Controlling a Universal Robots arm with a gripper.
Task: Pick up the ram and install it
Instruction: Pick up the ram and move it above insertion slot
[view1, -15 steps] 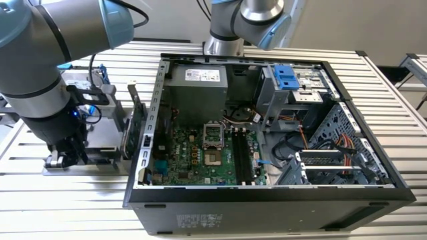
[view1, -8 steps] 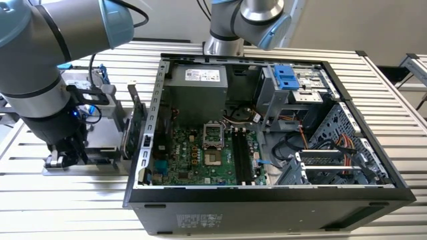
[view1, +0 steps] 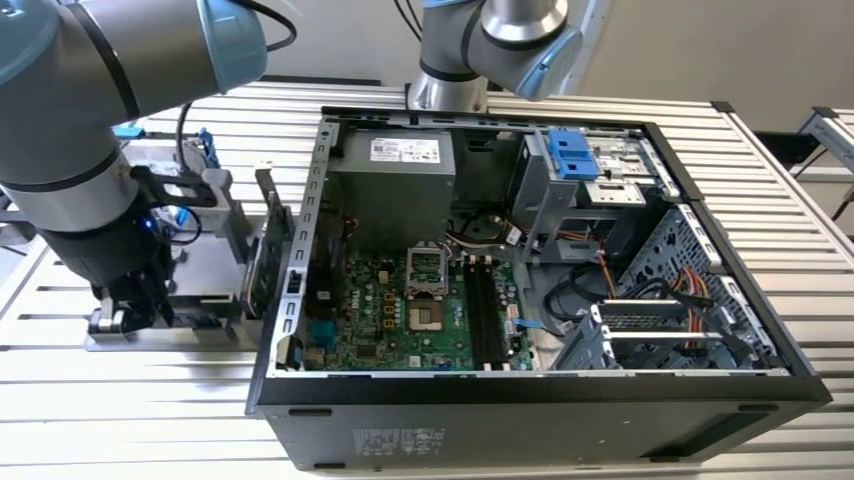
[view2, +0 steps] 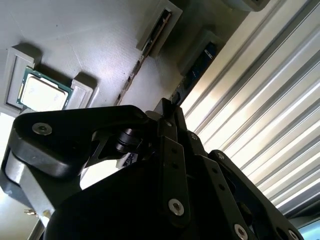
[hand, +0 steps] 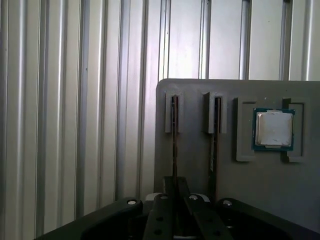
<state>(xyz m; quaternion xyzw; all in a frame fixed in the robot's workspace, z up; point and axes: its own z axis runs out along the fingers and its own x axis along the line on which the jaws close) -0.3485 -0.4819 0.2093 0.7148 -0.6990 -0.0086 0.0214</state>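
The writing in sight includes a white label (view1: 404, 150) on the power supply (view1: 394, 190) and a small sticker on the ram (view2: 199, 62) – neither is clear enough to say more. The gripper (hand: 175, 182) is down at the grey parts tray (hand: 200, 170), at the exterior view's left, beside the open computer case (view1: 534, 405) on the slatted metal table (view1: 134, 410). In both wrist views it sits over the near end of the ram, which stands on edge in the tray's slot farthest from the processor (hand: 273, 129). Whether the gripper is clamped on the stick or merely straddles it, I cannot tell. A second memory stick (hand: 216, 130) stands on edge in the next slot, between the ram and the processor, which lies flat in its own square pocket. The case lies on its side with its panel off – inside are the green motherboard (view1: 400, 310) with its black memory slots (view1: 483, 310), the power supply behind it, and a drive cage with a blue latch (view1: 571, 152).
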